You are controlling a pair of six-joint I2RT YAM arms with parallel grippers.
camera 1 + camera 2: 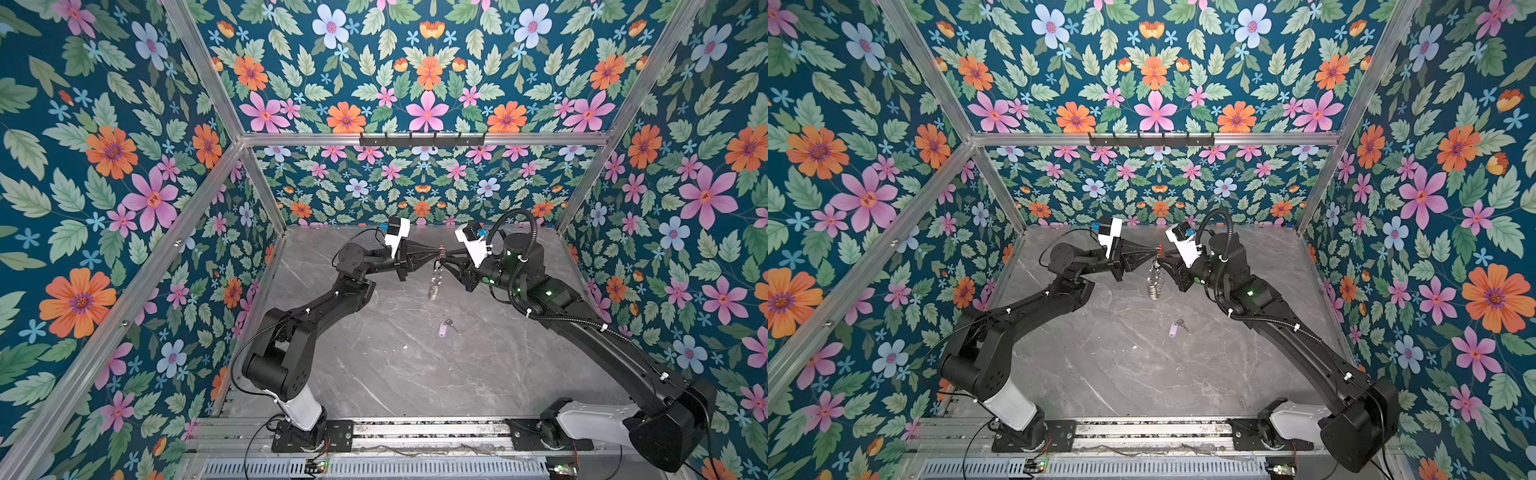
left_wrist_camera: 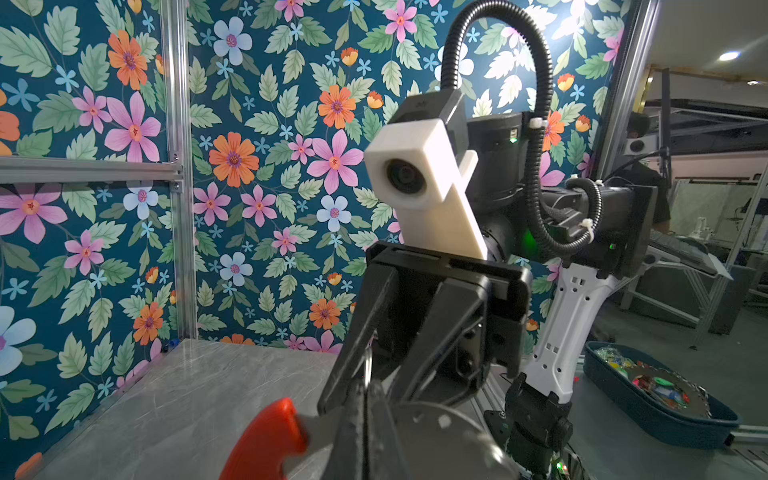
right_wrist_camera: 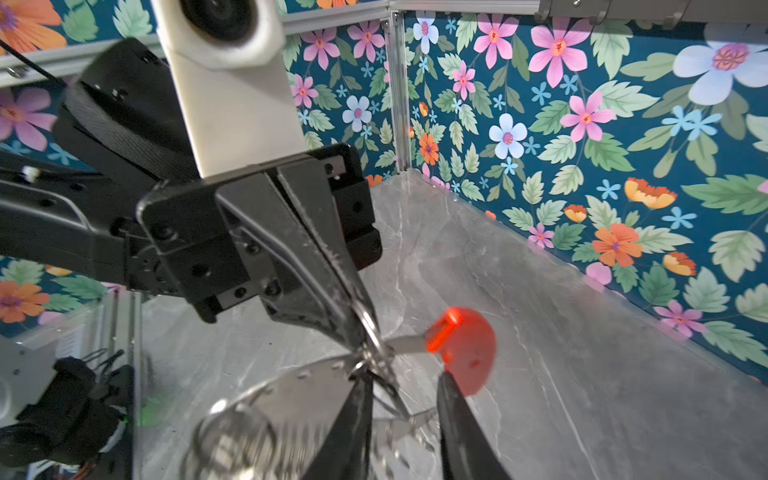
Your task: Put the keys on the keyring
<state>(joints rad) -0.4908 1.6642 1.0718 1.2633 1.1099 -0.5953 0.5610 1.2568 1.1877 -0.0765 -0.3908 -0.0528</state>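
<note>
The keyring hangs in the air above the rear middle of the table, held up between the two gripper tips. Its red section is at the top and its row of silver rings dangles below, clear of the tabletop; both top views show this. The left gripper has its jaws closed on the loop's bare metal just beside the red section, as the right wrist view shows. The right gripper faces it tip to tip. Its jaws stand a little apart and straddle the thin metal below the red piece; I cannot tell whether its fingers touch that metal.

The lilac-tagged key lies flat on the table, nearer the front than the hanging rings and well apart from both grippers.

The left arm rises from the front rail, bends at the elbow and reaches back, with its wrist level and pointing right. The right arm stretches long and high from the rail's right end, its wrist turned left.
</note>
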